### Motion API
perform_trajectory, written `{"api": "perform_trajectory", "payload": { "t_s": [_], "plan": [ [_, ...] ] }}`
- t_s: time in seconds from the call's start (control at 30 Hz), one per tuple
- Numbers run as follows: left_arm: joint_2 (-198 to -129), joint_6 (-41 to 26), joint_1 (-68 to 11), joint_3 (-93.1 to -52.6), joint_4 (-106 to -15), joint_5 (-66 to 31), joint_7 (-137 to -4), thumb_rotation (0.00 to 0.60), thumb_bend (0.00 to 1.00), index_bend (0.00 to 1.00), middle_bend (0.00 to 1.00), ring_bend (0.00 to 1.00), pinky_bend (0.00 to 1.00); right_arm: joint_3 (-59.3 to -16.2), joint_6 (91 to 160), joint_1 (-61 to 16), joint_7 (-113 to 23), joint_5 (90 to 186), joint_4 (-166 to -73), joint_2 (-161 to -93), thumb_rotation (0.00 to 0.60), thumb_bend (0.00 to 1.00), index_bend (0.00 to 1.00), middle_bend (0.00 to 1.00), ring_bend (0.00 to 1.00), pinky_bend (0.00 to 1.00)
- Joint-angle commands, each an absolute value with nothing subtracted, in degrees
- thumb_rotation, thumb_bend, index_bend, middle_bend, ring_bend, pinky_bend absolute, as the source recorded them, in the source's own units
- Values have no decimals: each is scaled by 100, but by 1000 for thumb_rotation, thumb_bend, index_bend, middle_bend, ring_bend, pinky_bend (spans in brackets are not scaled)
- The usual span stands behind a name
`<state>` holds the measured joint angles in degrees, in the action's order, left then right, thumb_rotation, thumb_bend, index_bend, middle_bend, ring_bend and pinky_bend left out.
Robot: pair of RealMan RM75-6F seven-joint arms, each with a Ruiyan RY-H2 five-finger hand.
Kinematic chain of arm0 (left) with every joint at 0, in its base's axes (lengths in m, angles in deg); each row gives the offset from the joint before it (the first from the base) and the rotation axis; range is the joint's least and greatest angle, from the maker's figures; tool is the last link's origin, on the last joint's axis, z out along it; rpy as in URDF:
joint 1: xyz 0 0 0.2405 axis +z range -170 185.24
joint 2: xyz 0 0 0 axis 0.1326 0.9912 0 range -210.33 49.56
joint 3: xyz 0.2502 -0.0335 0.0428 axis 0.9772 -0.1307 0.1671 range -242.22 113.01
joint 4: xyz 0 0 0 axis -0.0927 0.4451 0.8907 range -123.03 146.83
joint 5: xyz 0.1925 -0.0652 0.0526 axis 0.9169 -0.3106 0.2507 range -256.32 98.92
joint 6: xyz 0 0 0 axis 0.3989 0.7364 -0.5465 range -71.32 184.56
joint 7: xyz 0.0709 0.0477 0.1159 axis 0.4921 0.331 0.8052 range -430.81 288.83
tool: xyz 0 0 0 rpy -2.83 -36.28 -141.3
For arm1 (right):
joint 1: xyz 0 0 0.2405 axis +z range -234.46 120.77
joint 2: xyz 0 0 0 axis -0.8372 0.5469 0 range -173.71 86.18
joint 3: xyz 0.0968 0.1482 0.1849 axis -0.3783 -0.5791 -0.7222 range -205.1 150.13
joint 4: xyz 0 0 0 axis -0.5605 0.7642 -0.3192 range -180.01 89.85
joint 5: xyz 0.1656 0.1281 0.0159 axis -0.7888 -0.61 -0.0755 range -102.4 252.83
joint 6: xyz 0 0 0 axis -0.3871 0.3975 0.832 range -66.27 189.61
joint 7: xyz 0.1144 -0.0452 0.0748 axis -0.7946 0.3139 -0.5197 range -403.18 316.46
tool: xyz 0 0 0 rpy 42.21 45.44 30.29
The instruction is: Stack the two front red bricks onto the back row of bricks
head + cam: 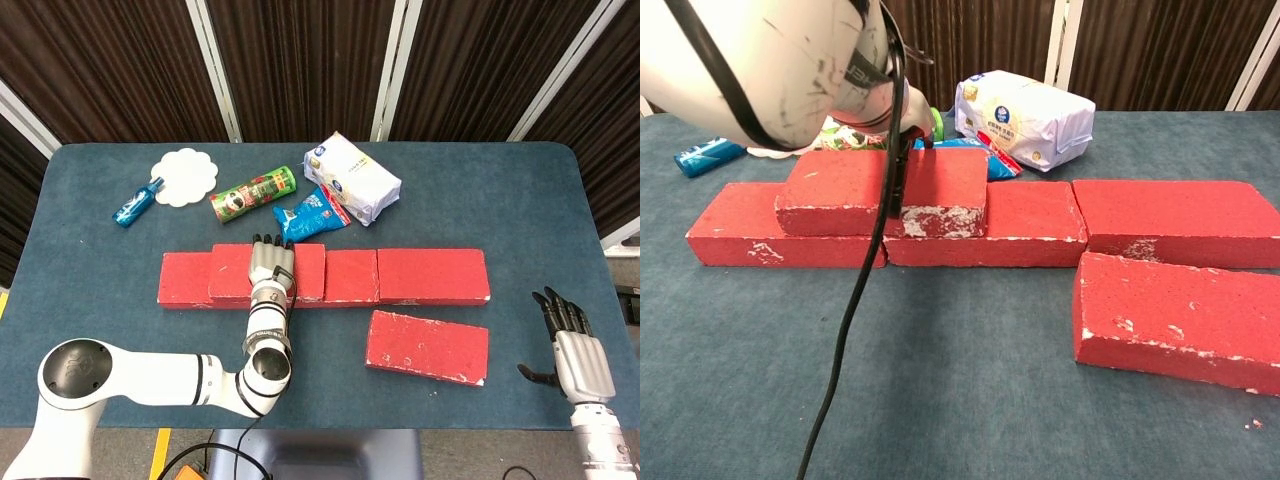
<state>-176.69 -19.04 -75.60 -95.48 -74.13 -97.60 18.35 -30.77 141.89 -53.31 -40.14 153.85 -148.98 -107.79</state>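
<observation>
A blue-carpeted table (520, 190) carried a back row of red bricks (430, 275), with a single front brick (427, 346) lying just before the row's right end. Behind the row lay a white tissue pack (352, 179), a blue snack bag (310, 213), a green can (254, 193), a white doily (184, 176) and a blue bottle (137, 202).

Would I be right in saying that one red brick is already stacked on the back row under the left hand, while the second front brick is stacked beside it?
Not quite. The stacked brick does sit on the back row under the left hand, but the second front brick lies flat on the table in front of the row, as the head view shows.
</observation>
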Motion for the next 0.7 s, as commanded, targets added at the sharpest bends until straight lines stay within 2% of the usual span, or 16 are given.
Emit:
{"api": "perform_trajectory", "payload": {
  "t_s": [0.03, 0.7],
  "plan": [
    [-17675, -1918, -7563, -9536, -7408, -9755, 1853, 600, 208, 0, 0, 0, 79, -3075, 14184, -5330, -4014, 15382, -14900, -10779, 600, 0, 154, 73, 7, 0],
    [-17685, -2041, -7543, -9629, -7427, -9760, 1859, 600, 201, 0, 0, 0, 78, -3080, 14147, -5318, -3953, 15315, -14939, -10777, 600, 0, 155, 72, 7, 0]
  ]
}}
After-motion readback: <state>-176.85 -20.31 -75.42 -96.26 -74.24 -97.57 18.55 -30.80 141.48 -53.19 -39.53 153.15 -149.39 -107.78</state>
